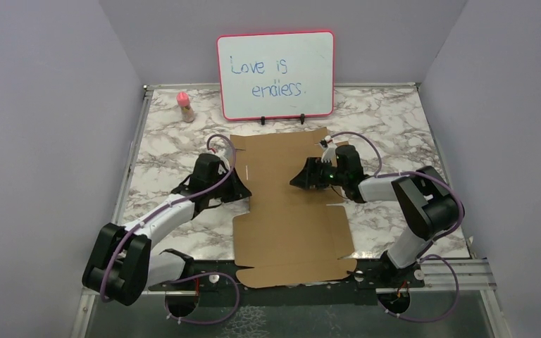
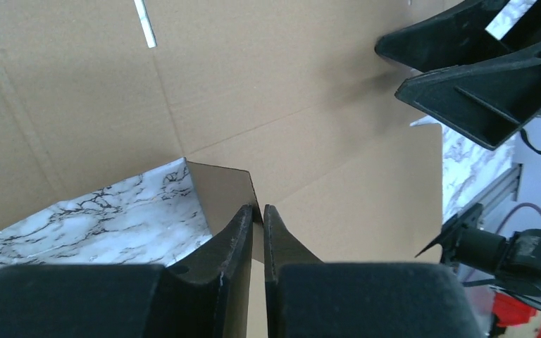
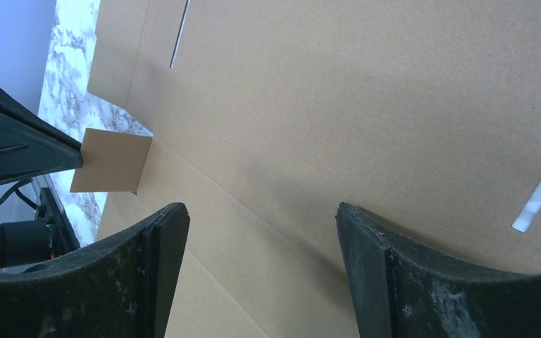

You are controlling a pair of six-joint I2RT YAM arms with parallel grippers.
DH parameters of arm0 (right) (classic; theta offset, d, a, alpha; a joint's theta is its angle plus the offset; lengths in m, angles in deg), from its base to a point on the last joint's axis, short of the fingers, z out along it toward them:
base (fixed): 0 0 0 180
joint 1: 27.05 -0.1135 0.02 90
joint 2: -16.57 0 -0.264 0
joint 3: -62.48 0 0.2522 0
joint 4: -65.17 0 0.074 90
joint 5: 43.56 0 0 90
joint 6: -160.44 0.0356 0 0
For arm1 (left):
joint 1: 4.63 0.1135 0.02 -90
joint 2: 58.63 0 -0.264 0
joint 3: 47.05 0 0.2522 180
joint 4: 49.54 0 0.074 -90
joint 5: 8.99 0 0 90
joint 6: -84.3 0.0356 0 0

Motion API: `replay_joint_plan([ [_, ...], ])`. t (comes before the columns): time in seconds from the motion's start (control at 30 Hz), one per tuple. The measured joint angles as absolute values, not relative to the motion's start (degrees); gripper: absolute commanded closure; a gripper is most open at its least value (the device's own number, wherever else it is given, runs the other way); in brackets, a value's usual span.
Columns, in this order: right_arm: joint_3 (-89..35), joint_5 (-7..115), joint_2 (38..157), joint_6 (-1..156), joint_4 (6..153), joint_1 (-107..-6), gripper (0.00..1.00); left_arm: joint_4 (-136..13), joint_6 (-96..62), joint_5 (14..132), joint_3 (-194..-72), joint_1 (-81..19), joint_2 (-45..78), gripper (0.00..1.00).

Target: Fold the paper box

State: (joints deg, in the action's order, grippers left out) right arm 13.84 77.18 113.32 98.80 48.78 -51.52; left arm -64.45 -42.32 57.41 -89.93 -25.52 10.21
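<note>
Left gripper point(image 2: 257, 213) is clamping down on the little side flap point(image 2: 218, 191) at the left edge of the paper box point(image 1: 289, 225). Its jaws are sitting nearly together with only a sliver of gap, and the flap's edge is poking right in between the tips. That flap is standing up off the marble table point(image 1: 169, 134) at a tilt, while the rest of the cardboard is lying flat as an unfolded die-cut sheet. The sheet is stretching from just in front of the red-framed whiteboard point(image 1: 275, 75) down to the near edge between the two arm bases. Right gripper point(image 3: 259, 209) is hanging over the middle of the sheet, a bit toward the far half, jaws spread wide with nothing between them, just plain cardboard and a crease line running underneath. Can't really tell if its tips are touching the cardboard or just floating above it. A thin slot point(image 3: 539, 197) in the sheet is showing marble through it off to that gripper's side. A small pink-capped bottle point(image 1: 185, 106) is standing on the table near the whiteboard's left corner, well apart from the box and both arms.
</note>
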Motion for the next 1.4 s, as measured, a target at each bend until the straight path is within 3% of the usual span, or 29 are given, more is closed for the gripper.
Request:
replay_joint_plan([
  [0.27, 13.1, 75.4, 113.3, 98.0, 49.9, -52.8, 0.17, -68.7, -41.1, 65.2, -93.1, -30.1, 11.3, 0.85],
  [0.5, 11.4, 74.1, 112.4, 96.7, 54.2, -53.4, 0.15, -73.4, -38.8, 70.0, -96.5, -30.9, 12.0, 0.41],
  [0.6, 11.2, 72.2, 109.6, 95.4, 59.7, -53.7, 0.12, -76.9, -37.2, 73.3, -99.9, -31.0, 10.5, 0.32],
  [0.93, 10.3, 62.2, 96.3, 91.8, 75.3, -52.9, 0.03, -79.2, -34.3, 75.0, -107.2, -31.5, 9.4, 0.26],
  [1.4, 16.3, 56.6, 87.8, 93.1, 86.8, -40.1, 0.0, -71.4, -34.3, 71.0, -108.8, -39.1, 27.0, 0.23],
])
